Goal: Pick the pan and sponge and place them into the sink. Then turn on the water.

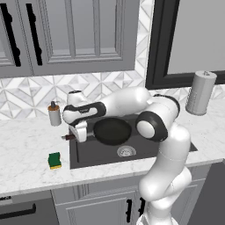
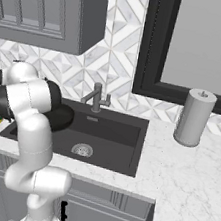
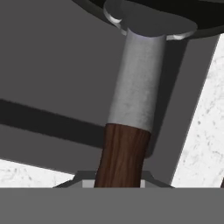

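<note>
1. We saw the end effector [image 1: 78, 133] clenched on the handle of the pan [image 1: 112, 130], at the left edge of the sink [image 1: 88, 154]; in the hand view the wooden grip ran straight down between the fingers, which were themselves hidden at the bottom.
2. The pan [image 3: 148, 13] was round and black, with a shallow rim. Its handle had a matte grey metal neck that widened into a flat bracket under the bowl, then a dark reddish-brown grip with a wood grain.
3. The pan was held over the left part of the basin, its bowl above the dark floor and its handle end reaching out over the left rim. Whether the bowl touched the basin floor we could not tell.
4. The sink [image 2: 121, 149] was a dark grey rectangle with straight walls, a round metal drain [image 2: 82, 150] near its middle and a grey faucet [image 2: 96, 98] at the rear edge.
5. The sponge [image 1: 55, 160] lay on the pale marbled surface [image 1: 26, 149] just left of the sink's front corner, green on top, yellow beneath, well apart from the pan.
6. A small soap dispenser [image 1: 54, 113] stood near the tiled wall behind the end effector, and a grey cylindrical canister [image 2: 194, 117] stood on the surface to the right of the sink.
7. The right half of the basin lay open around the drain.
</note>
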Tool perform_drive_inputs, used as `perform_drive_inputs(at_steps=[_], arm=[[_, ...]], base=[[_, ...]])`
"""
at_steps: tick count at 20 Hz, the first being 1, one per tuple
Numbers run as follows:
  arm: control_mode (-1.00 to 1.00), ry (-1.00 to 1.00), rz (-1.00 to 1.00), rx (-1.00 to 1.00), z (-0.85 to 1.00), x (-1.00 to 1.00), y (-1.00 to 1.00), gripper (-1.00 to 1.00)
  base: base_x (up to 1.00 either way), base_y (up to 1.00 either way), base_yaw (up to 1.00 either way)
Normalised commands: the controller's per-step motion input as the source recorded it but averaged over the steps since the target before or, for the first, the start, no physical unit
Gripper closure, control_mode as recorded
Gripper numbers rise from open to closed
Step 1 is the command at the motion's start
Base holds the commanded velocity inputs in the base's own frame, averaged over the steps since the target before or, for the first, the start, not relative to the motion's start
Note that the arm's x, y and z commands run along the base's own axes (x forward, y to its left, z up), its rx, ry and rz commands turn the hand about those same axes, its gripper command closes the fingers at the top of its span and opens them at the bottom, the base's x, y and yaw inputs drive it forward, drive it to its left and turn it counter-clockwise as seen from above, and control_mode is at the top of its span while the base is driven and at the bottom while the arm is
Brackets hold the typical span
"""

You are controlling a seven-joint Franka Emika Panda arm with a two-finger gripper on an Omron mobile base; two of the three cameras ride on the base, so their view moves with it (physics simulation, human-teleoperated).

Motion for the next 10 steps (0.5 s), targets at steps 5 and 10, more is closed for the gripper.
perform_drive_inputs(at_steps=[5,10], arm=[[-1.00,0.00,-0.02,0.00,-0.03,0.06,-0.28,1.00],[-1.00,0.00,0.00,-0.01,-0.14,0.04,-0.39,1.00]], base=[[0.00,0.00,0.00],[0.00,0.00,0.00]])
